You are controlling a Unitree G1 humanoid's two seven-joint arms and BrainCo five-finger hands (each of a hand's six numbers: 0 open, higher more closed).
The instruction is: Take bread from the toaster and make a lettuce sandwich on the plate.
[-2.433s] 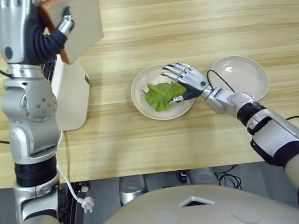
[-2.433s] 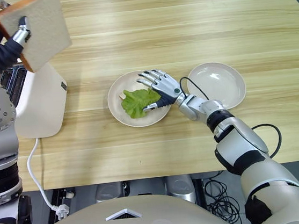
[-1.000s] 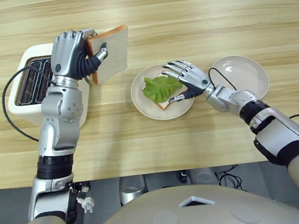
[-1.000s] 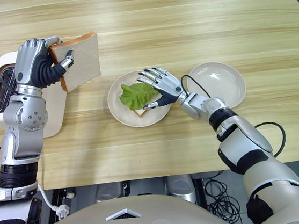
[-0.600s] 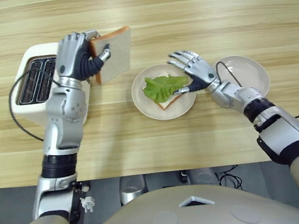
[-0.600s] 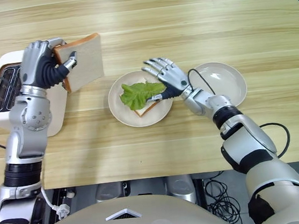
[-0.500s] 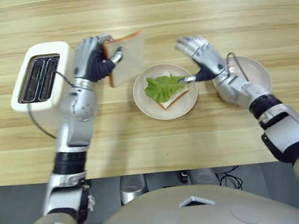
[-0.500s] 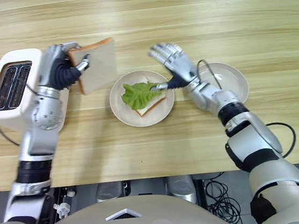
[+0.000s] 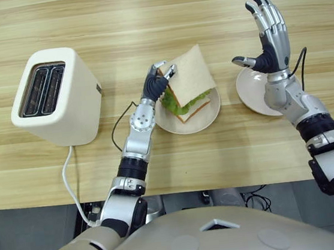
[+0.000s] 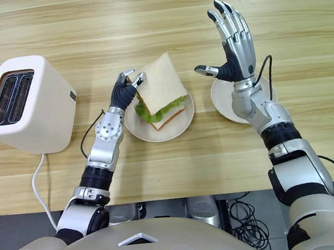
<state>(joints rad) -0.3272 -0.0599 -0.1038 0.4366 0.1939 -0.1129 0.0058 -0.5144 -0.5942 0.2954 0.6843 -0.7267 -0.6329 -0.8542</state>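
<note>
Wooden table [image 9: 141, 7], one toaster [image 9: 55, 95], two plates [image 9: 205, 119] [image 9: 249, 91], two bread slices [image 9: 190, 77] [image 9: 194, 111]

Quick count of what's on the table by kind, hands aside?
Toaster: 1
Plates: 2
Bread slices: 2
Lettuce leaf: 1
Total: 6

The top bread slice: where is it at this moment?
In the left eye view, the top bread slice leans on the lettuce on the middle plate, its left edge held by the left robot hand.
</note>
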